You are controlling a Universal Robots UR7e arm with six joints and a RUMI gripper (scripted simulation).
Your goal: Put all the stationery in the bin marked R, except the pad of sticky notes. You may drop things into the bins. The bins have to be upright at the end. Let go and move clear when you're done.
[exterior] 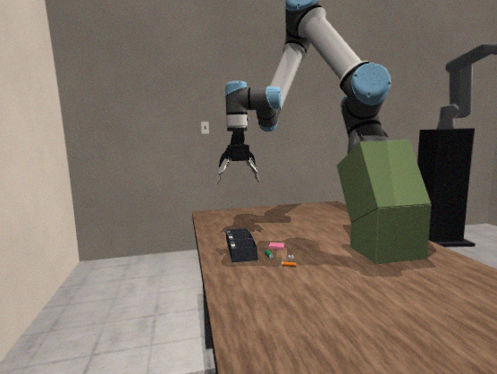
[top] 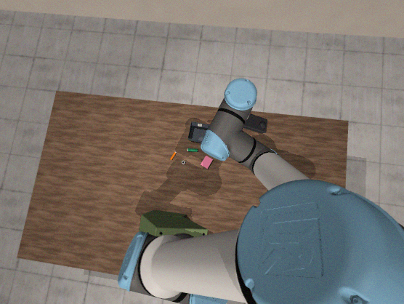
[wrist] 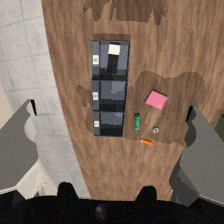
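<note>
A dark row of three bins [wrist: 107, 107] [exterior: 241, 246] [top: 196, 132] stands upright near the table's edge. Their small white labels are too small to read. A white item [wrist: 114, 49] lies in the end bin at the top of the wrist view. Beside the bins lie a pink sticky-note pad [wrist: 156, 100] [exterior: 276, 245] [top: 206, 162], a green marker [wrist: 137, 121] [exterior: 269, 254] [top: 192, 150], a small grey ring-shaped piece [wrist: 155, 130] [exterior: 290, 257] [top: 183, 162] and an orange stick [wrist: 146, 142] [exterior: 289, 264] [top: 173, 156]. My gripper [exterior: 239, 179] [wrist: 111, 103] is open and empty, high above the bins.
The arm's green base block [exterior: 389, 201] [top: 171, 223] stands on the wooden table [exterior: 335, 313] to the right of the items. A black pedestal [exterior: 447, 179] stands behind the table. The table's edge [exterior: 198, 250] runs close beside the bins.
</note>
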